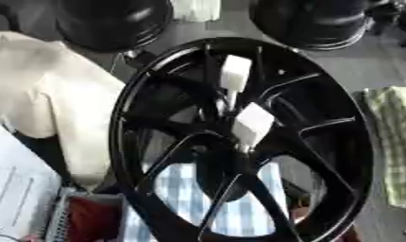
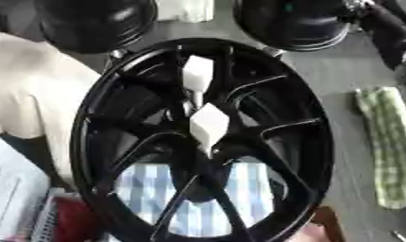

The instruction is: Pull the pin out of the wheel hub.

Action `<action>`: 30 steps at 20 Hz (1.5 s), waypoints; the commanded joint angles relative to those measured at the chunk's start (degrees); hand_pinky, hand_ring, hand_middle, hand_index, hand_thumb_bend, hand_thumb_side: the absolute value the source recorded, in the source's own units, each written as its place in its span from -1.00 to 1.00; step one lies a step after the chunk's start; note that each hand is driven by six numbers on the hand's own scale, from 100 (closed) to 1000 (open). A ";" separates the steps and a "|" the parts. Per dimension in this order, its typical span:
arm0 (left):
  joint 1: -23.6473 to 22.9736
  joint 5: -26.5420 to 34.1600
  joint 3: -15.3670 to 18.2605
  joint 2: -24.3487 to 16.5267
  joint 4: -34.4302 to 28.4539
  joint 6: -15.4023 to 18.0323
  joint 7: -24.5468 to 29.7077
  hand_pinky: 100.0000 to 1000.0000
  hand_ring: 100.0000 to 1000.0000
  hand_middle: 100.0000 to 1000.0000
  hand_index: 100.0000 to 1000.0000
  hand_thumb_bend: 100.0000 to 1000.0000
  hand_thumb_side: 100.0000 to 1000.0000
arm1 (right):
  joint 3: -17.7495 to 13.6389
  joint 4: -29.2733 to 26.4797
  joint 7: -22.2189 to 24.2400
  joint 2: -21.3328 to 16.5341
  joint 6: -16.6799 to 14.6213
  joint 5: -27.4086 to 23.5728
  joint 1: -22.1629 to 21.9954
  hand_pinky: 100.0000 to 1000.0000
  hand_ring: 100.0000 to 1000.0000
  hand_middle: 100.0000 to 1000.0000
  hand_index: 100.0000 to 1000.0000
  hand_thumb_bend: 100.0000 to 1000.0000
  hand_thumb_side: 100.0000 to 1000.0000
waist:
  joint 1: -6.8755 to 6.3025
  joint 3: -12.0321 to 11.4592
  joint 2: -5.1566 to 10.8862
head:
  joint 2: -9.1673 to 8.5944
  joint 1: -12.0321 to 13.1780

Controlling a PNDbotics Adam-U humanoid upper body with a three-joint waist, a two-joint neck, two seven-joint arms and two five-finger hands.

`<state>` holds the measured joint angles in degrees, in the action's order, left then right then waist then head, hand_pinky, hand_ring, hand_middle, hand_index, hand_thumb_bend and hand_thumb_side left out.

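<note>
Black spoked wheel hub [image 1: 239, 142] fills centre frame, glossy, thin paired spokes, lying flat. Two white blocky pins [image 2: 209, 124] sit at its centre, one above the other [image 2: 196, 73], each on a thin stem. Blue-white checked cloth [image 1: 239, 198] visible through the lower spokes; green checked towel [image 2: 388, 146] right, cream fabric [image 1: 49, 94] left. Robot hand only partly in frame at the upper right edge, so hand state can't be told.

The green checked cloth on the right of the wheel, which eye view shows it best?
The right eye view: the green checked cloth lies whole there, from its top end to its rounded lower end, apart from the black wheel. In the left eye view the picture's right edge cuts the cloth off, so only its left part shows.
</note>
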<state>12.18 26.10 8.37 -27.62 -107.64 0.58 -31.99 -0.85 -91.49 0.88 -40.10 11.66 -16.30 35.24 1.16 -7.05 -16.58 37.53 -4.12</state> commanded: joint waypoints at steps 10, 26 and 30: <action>0.05 -0.31 0.54 -1.06 -1.15 -0.15 0.10 0.46 0.30 0.16 0.48 -0.42 0.32 | 0.44 -2.09 3.10 -5.58 -1.50 2.19 2.02 0.69 0.43 0.39 0.44 -1.00 -0.05 | -0.08 0.13 0.69 | 0.60 0.34; 0.05 -0.60 -0.02 -1.73 -1.04 -0.61 0.64 0.46 0.30 0.16 0.48 -0.45 0.35 | 7.43 -16.30 36.53 -17.08 -20.49 15.07 10.13 0.69 0.48 0.43 0.45 -0.86 -0.23 | 0.81 0.06 0.15 | 1.24 0.57; 0.19 -0.60 -0.24 -1.89 -1.04 -0.75 0.86 0.46 0.30 0.17 0.48 -0.46 0.35 | 9.51 -19.84 43.82 -18.19 -22.94 14.36 12.22 0.70 0.49 0.44 0.45 -0.76 -0.24 | 1.08 -0.15 -0.02 | 1.02 0.45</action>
<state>11.86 25.63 7.96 -27.66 -107.64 -0.10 -31.31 8.63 -109.59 42.59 -55.91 -10.52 -1.63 46.45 2.42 -7.12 -17.32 38.71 -3.63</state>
